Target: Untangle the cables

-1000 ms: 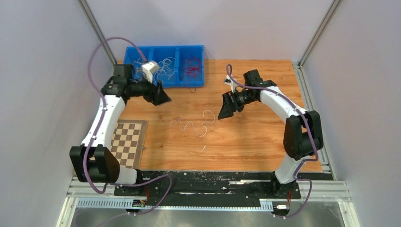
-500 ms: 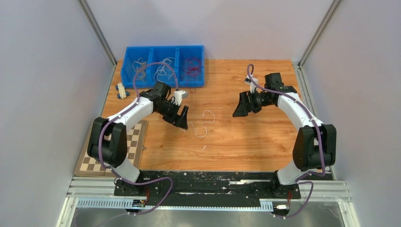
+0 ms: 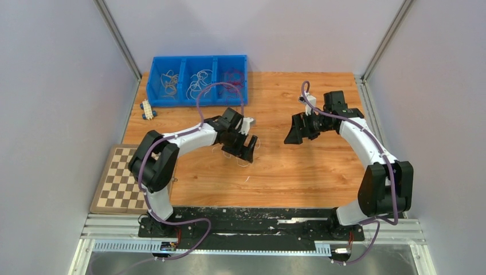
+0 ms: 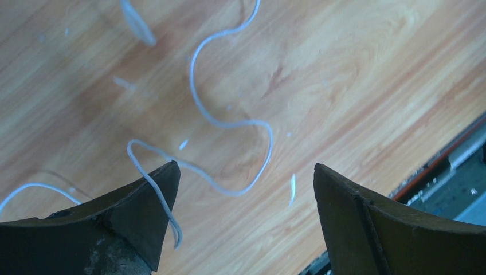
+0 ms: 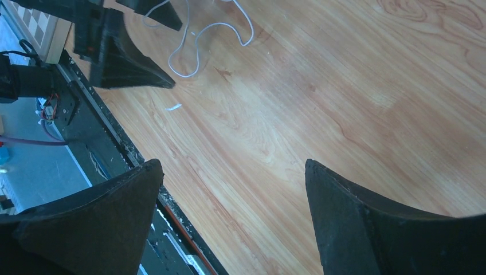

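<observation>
A wooden desk (image 3: pixel 298 172) stands between plain grey walls, with metal posts rising at its far corners. A blue bin (image 3: pixel 172 102) with three compartments side by side sits at the far left corner. Just in front of its left end lies a small white block with dark ends (image 3: pixel 148 110). A checkerboard (image 3: pixel 121 184) lies at the near left corner. A black rail (image 3: pixel 258 220) runs along the near edge.

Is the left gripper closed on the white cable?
No, the left gripper is wide open, with the white cable lying loose between its fingers.
</observation>
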Available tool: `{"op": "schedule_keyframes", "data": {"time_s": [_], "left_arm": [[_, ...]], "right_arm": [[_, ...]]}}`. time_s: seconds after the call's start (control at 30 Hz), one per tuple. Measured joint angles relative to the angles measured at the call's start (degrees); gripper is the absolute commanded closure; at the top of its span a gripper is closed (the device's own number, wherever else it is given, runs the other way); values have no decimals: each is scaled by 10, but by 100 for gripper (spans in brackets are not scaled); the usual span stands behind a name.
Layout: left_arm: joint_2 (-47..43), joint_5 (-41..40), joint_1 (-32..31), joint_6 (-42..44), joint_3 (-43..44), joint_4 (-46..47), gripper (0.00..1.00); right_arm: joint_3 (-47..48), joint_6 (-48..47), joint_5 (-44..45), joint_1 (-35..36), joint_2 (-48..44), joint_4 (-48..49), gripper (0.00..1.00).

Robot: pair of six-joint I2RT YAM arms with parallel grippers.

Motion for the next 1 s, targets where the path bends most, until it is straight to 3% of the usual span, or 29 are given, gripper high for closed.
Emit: {"op": "schedule_keyframes", "data": {"time_s": [0.2,0.4,0.53,0.7,0.8,0.87,1.0], "left_arm": [[53,-101,-68,-41,60,13,3],[100,-224,-108,-53,105,9,13],[115,-284,-115,-49,111,6,31],[114,-313,-114,-35,109,3,77],[92,-308,-105,-20,82,10,94],[63,-290,-94,-7,56,2,100],[-5,-233,-46,30,53,-31,100]], "right_arm": [[-2,0,0,0,-5,1,8],[-17,0,2,0,-24,0,8],[-18,0,5,0,-33,0,8],[-25,0,9,-2,-52,1,8],[-30,-1,9,-4,-57,0,8],[-30,-1,9,-6,-57,0,8],[-30,-1,9,-7,-57,0,8]]}}
